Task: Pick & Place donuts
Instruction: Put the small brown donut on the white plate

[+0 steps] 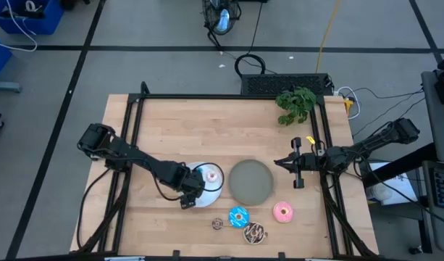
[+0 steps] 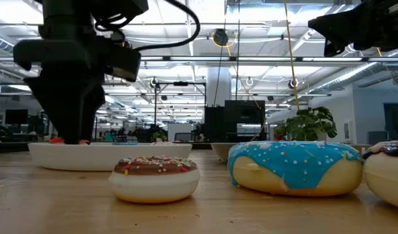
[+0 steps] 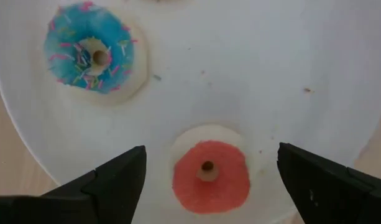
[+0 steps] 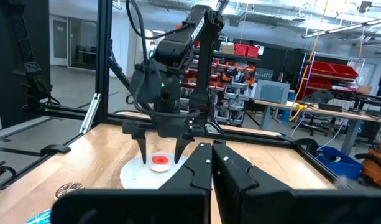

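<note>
My left gripper is open and points down over the round white plate. Its fingers stand on either side of the tiny red donut without touching it. The tiny blue donut and the pale pink one also lie flat on that plate. The tiny brown donut, the blue-iced donut, the chocolate sprinkled donut and the pink donut lie on the table near its near edge. My right gripper is shut and waits above the table's right side.
The round grey plate sits just right of the white plate. A green plant stands at the far right corner. A black frame rail runs along the far edge, and others run down both sides. Bare wood lies far of the plates.
</note>
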{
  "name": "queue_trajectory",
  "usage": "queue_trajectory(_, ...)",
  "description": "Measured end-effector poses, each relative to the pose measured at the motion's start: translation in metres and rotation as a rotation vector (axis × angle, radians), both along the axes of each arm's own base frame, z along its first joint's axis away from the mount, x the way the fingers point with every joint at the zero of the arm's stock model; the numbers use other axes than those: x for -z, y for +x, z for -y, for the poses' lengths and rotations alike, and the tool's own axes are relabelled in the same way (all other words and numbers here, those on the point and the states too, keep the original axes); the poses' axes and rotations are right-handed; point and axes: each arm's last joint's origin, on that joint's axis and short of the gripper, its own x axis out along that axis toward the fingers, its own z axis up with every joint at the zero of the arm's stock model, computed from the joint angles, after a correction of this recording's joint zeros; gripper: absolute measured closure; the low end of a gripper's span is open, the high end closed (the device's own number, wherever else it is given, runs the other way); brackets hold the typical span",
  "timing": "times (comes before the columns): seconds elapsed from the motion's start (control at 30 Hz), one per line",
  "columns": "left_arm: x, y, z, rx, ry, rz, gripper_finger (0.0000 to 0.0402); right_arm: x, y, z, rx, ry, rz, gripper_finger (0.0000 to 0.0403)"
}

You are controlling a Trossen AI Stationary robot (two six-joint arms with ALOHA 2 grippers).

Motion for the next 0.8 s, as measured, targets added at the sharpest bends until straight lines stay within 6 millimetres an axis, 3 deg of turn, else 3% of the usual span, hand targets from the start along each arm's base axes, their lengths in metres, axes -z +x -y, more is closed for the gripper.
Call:
queue_trajectory(0.17,-0.024,0.018,0.001,0.044,-0.011,0.087,0.0043,0.0,0.0,0.0,-0.001,0.003,-0.003,0.0403)
queue_trajectory(0.5,-0.107,0.052,0.02,0.143,-0.079,0.348,0.0055,0.001,0.0,0.0,0.004,-0.026,-0.006,0.0403)
queue_trajectory(0.67,-0.137,0.05,0.04,0.169,-0.079,0.414,0.0115,0.001,0.0,0.0,0.004,-0.03,-0.006,0.0403)
queue_trajectory(0.8,-0.142,0.044,0.054,0.175,-0.08,0.429,0.0194,0.001,0.0,0.0,0.004,-0.022,-0.005,0.0403)
